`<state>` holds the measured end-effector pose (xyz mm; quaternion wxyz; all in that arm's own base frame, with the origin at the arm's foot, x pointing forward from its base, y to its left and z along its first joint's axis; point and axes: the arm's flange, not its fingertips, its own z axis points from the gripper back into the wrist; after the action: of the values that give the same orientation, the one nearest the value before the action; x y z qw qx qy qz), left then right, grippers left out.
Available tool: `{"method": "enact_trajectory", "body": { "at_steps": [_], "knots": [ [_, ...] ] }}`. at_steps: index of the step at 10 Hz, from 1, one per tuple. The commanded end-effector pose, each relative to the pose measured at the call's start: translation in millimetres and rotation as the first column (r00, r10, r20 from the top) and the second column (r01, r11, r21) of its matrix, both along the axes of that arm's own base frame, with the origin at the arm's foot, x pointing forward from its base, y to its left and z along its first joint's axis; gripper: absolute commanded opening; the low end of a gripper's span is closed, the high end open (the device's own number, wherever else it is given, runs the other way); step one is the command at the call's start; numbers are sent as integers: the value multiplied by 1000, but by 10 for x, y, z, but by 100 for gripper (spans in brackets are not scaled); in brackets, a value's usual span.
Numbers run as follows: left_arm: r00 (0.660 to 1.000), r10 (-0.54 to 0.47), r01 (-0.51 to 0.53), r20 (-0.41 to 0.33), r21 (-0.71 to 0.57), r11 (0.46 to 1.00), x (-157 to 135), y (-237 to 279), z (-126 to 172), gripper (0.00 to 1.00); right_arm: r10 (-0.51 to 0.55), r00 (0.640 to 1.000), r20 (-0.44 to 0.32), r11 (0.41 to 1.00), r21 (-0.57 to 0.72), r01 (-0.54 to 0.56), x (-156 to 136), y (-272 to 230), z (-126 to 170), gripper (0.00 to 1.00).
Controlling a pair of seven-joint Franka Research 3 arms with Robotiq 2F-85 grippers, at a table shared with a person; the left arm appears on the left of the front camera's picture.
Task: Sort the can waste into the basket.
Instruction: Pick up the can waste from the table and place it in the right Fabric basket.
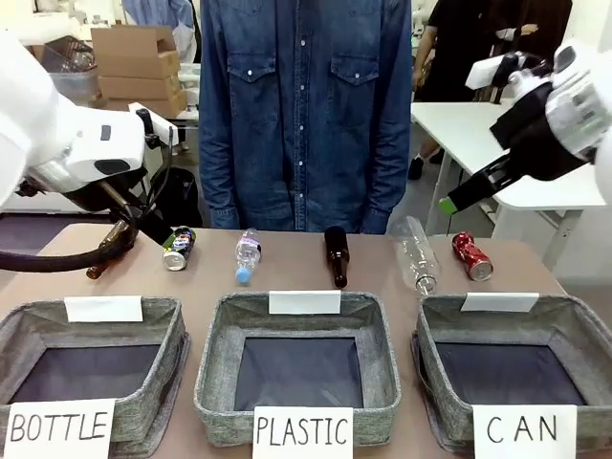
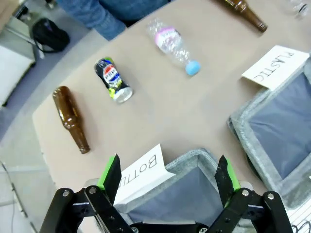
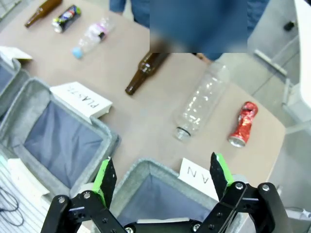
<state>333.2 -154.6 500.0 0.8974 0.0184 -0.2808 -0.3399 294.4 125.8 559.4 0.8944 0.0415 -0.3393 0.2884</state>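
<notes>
A red dented can (image 1: 472, 256) (image 3: 242, 124) lies on the tan table at the far right, just behind the grey basket signed "CAN" (image 1: 432, 337) (image 3: 142, 171). A dark can with multicoloured print (image 1: 178, 248) (image 2: 113, 79) (image 3: 66, 18) lies on its side second from the left. My right gripper (image 1: 449, 203) (image 3: 162, 162) hangs open above the CAN basket's back edge with nothing between its green pads. Open and empty too, my left gripper (image 2: 168, 162) hovers over the "BOTTLE" basket, well short of the dark can.
Two brown glass bottles (image 1: 337, 254) (image 1: 110, 251) and two clear plastic bottles (image 1: 248, 255) (image 1: 415, 252) lie in the same row as the cans. Baskets signed "BOTTLE" (image 1: 174, 330) and "PLASTIC" (image 1: 215, 354) stand at the near edge. A person (image 1: 306, 115) stands at the far side.
</notes>
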Motion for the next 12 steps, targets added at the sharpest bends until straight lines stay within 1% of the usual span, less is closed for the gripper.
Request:
{"method": "enact_trajectory", "body": {
  "at_steps": [1, 2, 3, 4, 5, 6, 7, 8, 9, 10, 11, 12],
  "knots": [
    [1000, -10, 10, 29, -2, 1000, -141, 0, 183, 100, -20, 994, -104, 1000, -9, 19, 11, -9, -62, 100],
    [984, -40, 12, -175, -162, 987, -84, 181, 228, 100, -54, 964, -261, 985, 145, 94, -53, -212, 10, 100],
    [942, -227, 101, -246, -439, 893, -93, 471, 310, 100, 54, 914, -403, 904, 408, 127, -149, -521, 122, 100],
    [912, -360, 131, -198, -690, 712, -87, 800, 302, 100, 32, 891, -452, 776, 573, 263, -190, -807, 161, 100],
    [887, -437, 141, -150, -813, 565, -101, 1066, 233, 100, 53, 860, -508, 672, 655, 345, -198, -1005, 164, 100],
    [868, -490, 141, -79, -907, 397, -130, 1320, 161, 100, 107, 837, -536, 568, 724, 391, -181, -1188, 161, 100],
    [876, -482, 140, -22, -944, 298, -186, 1518, 104, 100, 128, 864, -487, 476, 794, 377, -181, -1337, 141, 100],
    [883, -468, 157, 40, -964, 214, -256, 1655, 58, 100, 139, 874, -465, 399, 834, 381, -185, -1468, 100, 100],
    [895, -439, 165, 83, -974, 153, -317, 1808, -15, 100, 131, 872, -473, 349, 845, 406, -178, -1570, 27, 100],
    [900, -420, 170, 115, -981, 96, -352, 1911, -76, 100, 128, 855, -503, 332, 834, 441, -137, -1619, -58, 100],
    [904, -412, 168, 115, -981, 96, -359, 1882, -95, 100, 125, 841, -526, 324, 823, 466, -84, -1632, -142, 100],
    [908, -415, 151, 59, -969, 193, -337, 1803, -56, 100, 105, 846, -523, 323, 822, 469, -37, -1611, -195, 100]
  ]
}}
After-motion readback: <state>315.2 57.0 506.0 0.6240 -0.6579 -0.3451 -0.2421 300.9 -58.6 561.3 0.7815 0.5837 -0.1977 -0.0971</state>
